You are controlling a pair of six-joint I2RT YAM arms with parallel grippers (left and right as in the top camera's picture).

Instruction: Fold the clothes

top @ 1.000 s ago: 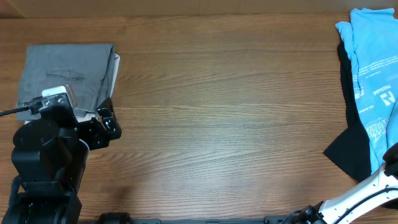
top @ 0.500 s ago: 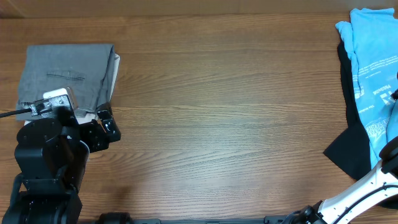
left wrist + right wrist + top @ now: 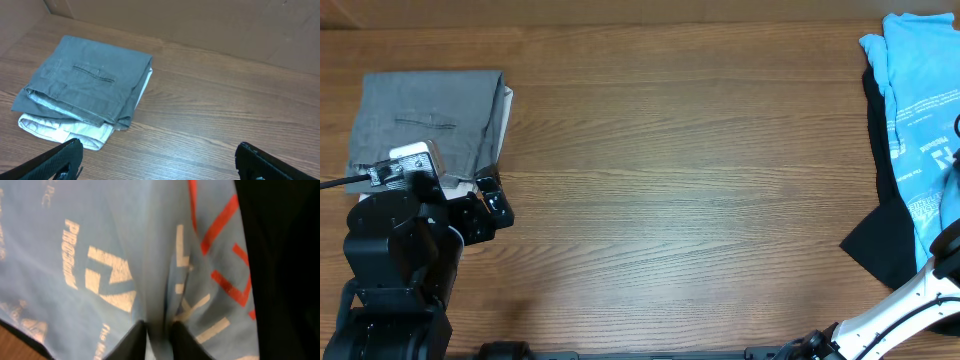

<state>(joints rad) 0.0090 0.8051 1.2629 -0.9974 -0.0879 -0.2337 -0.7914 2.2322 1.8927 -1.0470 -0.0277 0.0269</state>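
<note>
The light blue T-shirt point(image 3: 910, 110) lies crumpled in a long strip at the far right edge of the wooden table point(image 3: 680, 180), running from the back edge toward the front and partly cut off by the overhead view. White logos and lines of text point(image 3: 107, 277) show on its upper face, and up close red lettering point(image 3: 220, 245) shows beside them. The right gripper point(image 3: 159, 335) sits right down on the shirt, its two dark fingers point(image 3: 134, 341) drawn close together with a raised fold of blue fabric pinched between them. From overhead, only the white link of the right arm point(image 3: 895, 318) is plain to see, reaching in from the bottom right corner.

A black garment point(image 3: 882, 245) lies under the shirt, sticking out along its left side and spreading into a dark corner toward the front.

Well apart, at the table's far left, a pair of folded grey trousers point(image 3: 425, 115) rests on top of a folded white cloth point(image 3: 55, 131), whose edge peeks out along the right and the front. The left arm point(image 3: 395, 260) stands just in front of that stack. The left gripper point(image 3: 159, 152) hangs above bare wood with its fingers point(image 3: 60, 160) spread wide, holding nothing.
</note>
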